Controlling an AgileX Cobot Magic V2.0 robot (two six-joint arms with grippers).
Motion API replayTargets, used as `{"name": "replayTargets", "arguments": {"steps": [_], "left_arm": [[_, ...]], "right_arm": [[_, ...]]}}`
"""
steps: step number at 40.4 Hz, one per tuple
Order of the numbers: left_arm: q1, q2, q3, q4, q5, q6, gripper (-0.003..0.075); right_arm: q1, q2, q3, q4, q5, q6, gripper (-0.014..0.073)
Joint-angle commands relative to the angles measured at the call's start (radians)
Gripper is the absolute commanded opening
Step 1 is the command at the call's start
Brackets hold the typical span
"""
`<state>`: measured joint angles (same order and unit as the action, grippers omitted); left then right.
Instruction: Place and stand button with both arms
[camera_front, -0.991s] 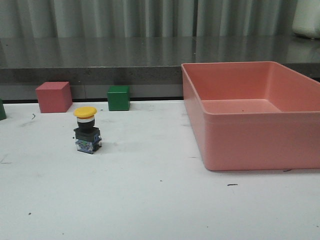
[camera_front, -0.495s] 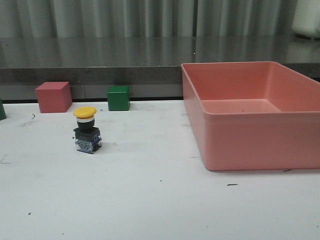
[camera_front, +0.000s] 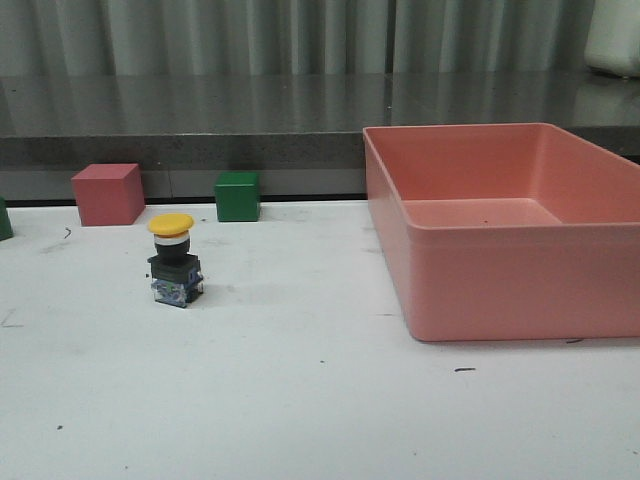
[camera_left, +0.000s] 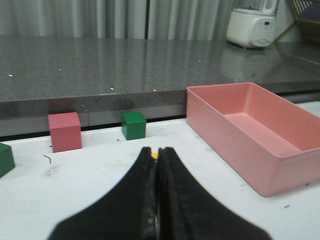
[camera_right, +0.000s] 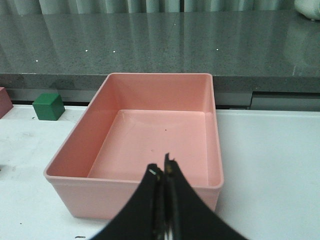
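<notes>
The button (camera_front: 174, 259) stands upright on the white table, yellow cap on top, black base with bluish contacts below, left of centre in the front view. In the left wrist view only a sliver of its yellow cap (camera_left: 155, 156) shows past the fingertips. My left gripper (camera_left: 156, 151) is shut and empty, held back from the button. My right gripper (camera_right: 162, 170) is shut and empty, in front of the pink bin. Neither arm shows in the front view.
A large pink bin (camera_front: 500, 225) sits at the right; its near wall (camera_right: 130, 197) lies just beyond my right fingers. A red cube (camera_front: 108, 193) and a green cube (camera_front: 237, 195) stand at the table's back edge, another dark green block (camera_front: 4, 219) at far left.
</notes>
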<state>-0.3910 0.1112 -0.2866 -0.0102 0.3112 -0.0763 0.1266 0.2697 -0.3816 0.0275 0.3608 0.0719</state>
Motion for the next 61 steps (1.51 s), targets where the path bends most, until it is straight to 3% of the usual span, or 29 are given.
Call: {"name": "replayTargets", "arguments": {"steps": [1,13,18,23,61], "left_arm": [[0.066,-0.049,0.052,-0.024,-0.143,0.002,-0.0020],[0.270,-0.138,0.238,-0.048,-0.176,0.002,-0.0020],[0.338,-0.138,0.313,-0.048,-0.251,0.002,-0.0020],[0.383,-0.138,0.310,-0.048,-0.210,0.002,-0.0020],[0.403,-0.136,0.310,-0.048,-0.210,0.002,-0.0020]], "right_arm": [[-0.005,0.008,-0.027,-0.014,-0.083,-0.007,-0.0061],[-0.005,0.008,-0.027,-0.014,-0.083,-0.007,-0.0061],[-0.005,0.008,-0.027,-0.014,-0.083,-0.007,-0.0061],[-0.005,0.008,-0.027,-0.014,-0.083,-0.007,-0.0061],[-0.005,0.008,-0.027,-0.014,-0.083,-0.007,-0.0061]]}}
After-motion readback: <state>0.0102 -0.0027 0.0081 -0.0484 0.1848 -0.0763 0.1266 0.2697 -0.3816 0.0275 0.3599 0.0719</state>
